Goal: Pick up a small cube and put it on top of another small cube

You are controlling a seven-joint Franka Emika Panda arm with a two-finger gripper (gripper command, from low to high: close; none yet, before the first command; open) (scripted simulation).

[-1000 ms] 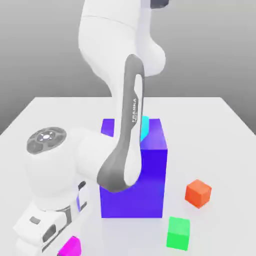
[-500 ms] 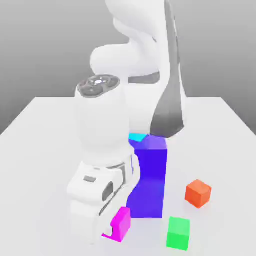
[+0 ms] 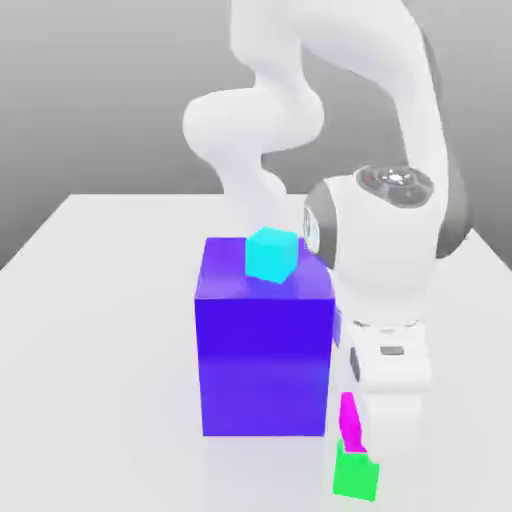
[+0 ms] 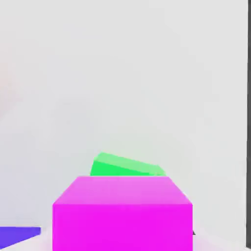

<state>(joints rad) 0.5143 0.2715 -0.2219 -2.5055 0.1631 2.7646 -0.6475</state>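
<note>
exterior view: the pink cube [image 3: 349, 423] sits directly over the green cube [image 3: 357, 475], its lower edge at or just above the green top face; whether they touch, cannot tell. it looks narrow here, turned edge-on or partly hidden. both lie near the front of the white table [image 3: 100, 330], just off the exterior view's right front corner of the big blue block [image 3: 265, 375], which carries a cyan cube [image 3: 271, 254] on top.

hand view: pink cube [image 4: 122, 215] close under the camera, green cube [image 4: 125, 165] peeking out just beyond and beneath it, so the overlap is not fully square from this angle. a sliver of the blue block [image 4: 17, 234] at the edge.

the gripper [image 3: 352, 425] hangs straight above the stack, pointing down, the white hand body right over the pink cube. the fingers themselves are not clearly visible; cannot tell whether they are clamped on the pink cube or already parted from it.

judgement: placing step, near the end. what matters next is that the pink cube rests centred on the green one before the hand lifts straight up; an off-centre seat risks it tipping off.
</note>
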